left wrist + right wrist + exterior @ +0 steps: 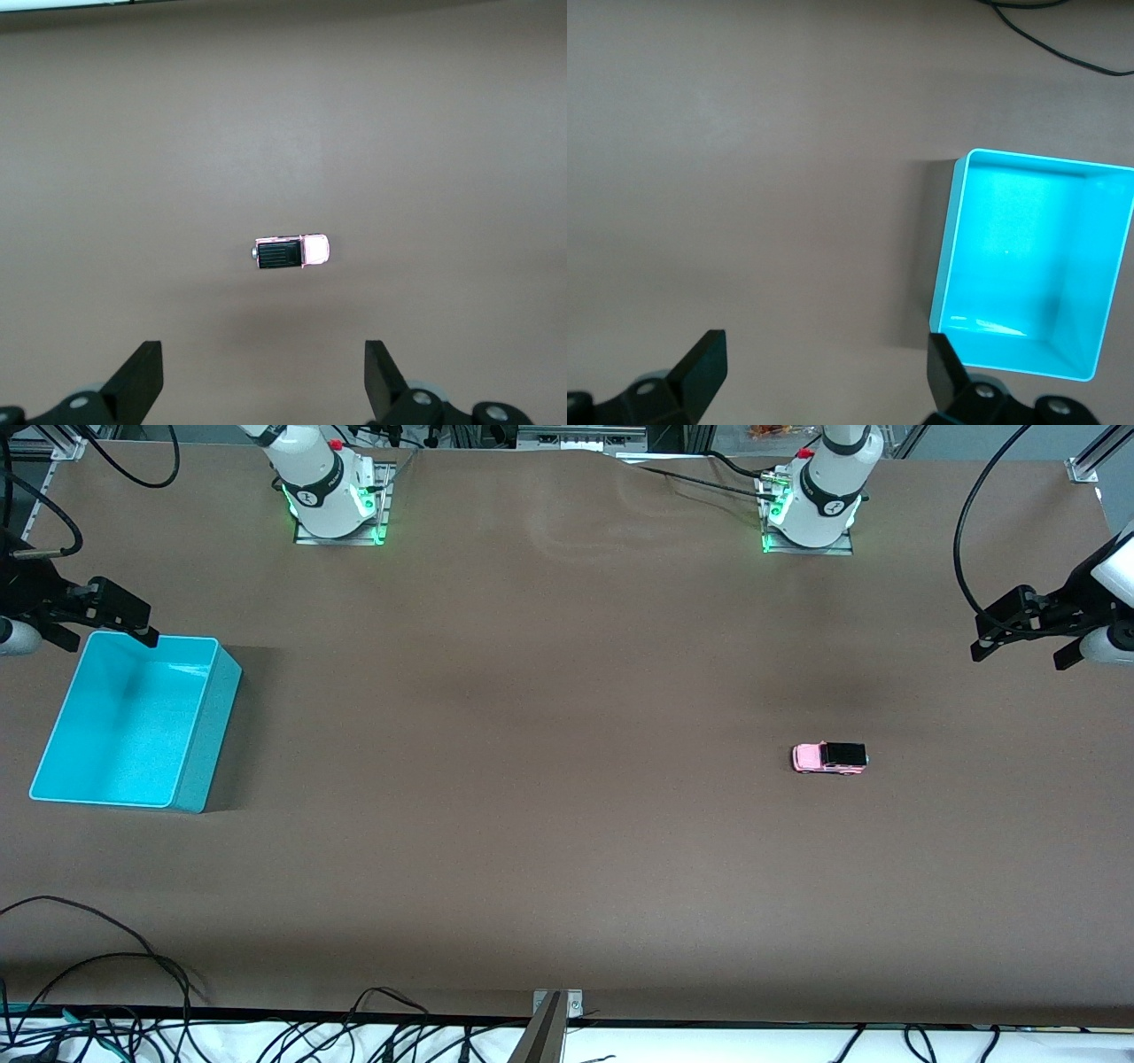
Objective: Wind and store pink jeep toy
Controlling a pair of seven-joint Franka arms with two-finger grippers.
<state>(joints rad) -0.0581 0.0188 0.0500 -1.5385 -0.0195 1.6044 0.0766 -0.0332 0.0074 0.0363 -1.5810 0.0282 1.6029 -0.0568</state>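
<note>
The desk (567, 850) is one wide brown surface with only two things on it. The larger is the turquoise bin (199, 731), empty, at the right arm's end of the desk. The right hand (106, 615) hangs in the air high above the desk, with its fingers released and holding nothing; this arm waits. In the right wrist view the bin (957, 257) lies a little to one side of that hand (824, 372), not straight below it.

The left hand (1028, 633) is up in the air over the left arm's end of the desk, also released and empty. The pink jeep toy (829, 757) stands on its wheels on the bare desk, well apart from this hand and very far from the bin. In the left wrist view the jeep (292, 251) lies ahead of the left hand (264, 376), almost centred between the two spread fingers (142, 376), with its long side lying across the gap between them.

I judge the step in hand is the reach to the jeep, and nothing of the task is done yet. To do it well, the left hand should come down straight over the toy and probably turn, so that the fingers close on the two narrow sides of the body. The toy is small and rolls, so a slow, centred closing is safer; a touch from one finger first may push it away.
</note>
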